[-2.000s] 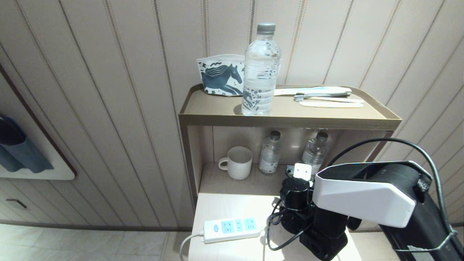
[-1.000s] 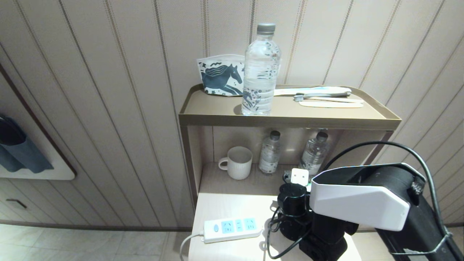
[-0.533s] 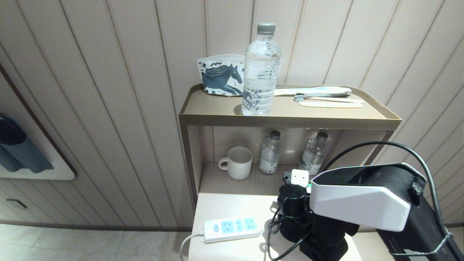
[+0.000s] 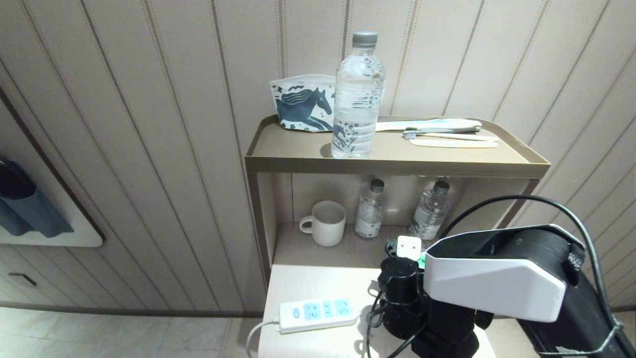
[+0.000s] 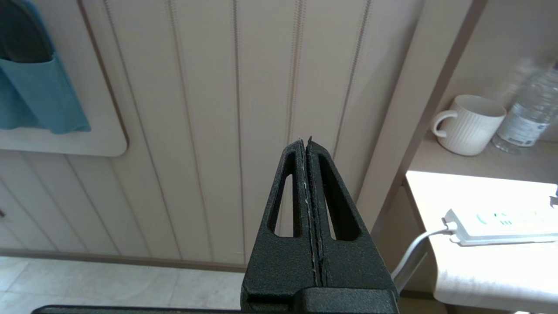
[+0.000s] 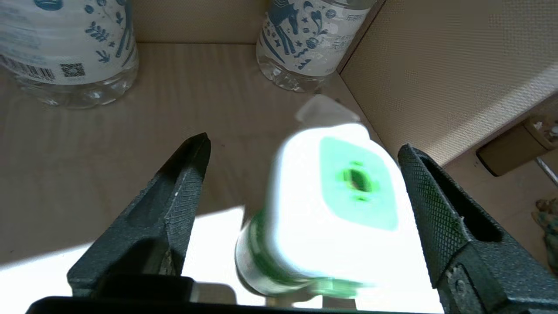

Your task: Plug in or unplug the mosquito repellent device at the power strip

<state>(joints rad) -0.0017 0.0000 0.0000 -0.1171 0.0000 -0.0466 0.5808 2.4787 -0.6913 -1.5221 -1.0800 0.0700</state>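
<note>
The mosquito repellent device (image 6: 340,205), white with a green top panel and green bottle, sits tilted between the fingers of my right gripper (image 6: 304,145). The jaws stand open: one finger (image 6: 174,209) is well clear of it, the other (image 6: 436,209) is close beside it. In the head view only a bit of the device's green shows just beyond my right arm (image 4: 492,278), at the shelf's lower opening. The power strip (image 4: 318,313) lies on the tabletop's front left with its sockets bare, also in the left wrist view (image 5: 501,220). My left gripper (image 5: 307,141) is shut on nothing, parked facing the wall.
A white mug (image 4: 325,223) and two small water bottles (image 4: 370,209) (image 4: 430,209) stand in the lower shelf behind the device. The shelf's side wall (image 6: 436,65) is close by. On the top shelf (image 4: 397,166) are a big bottle (image 4: 357,99), a pouch and a toothbrush.
My right gripper has sunk a little toward the tabletop with the device, and its jaws have opened off it. The left arm has not moved.
</note>
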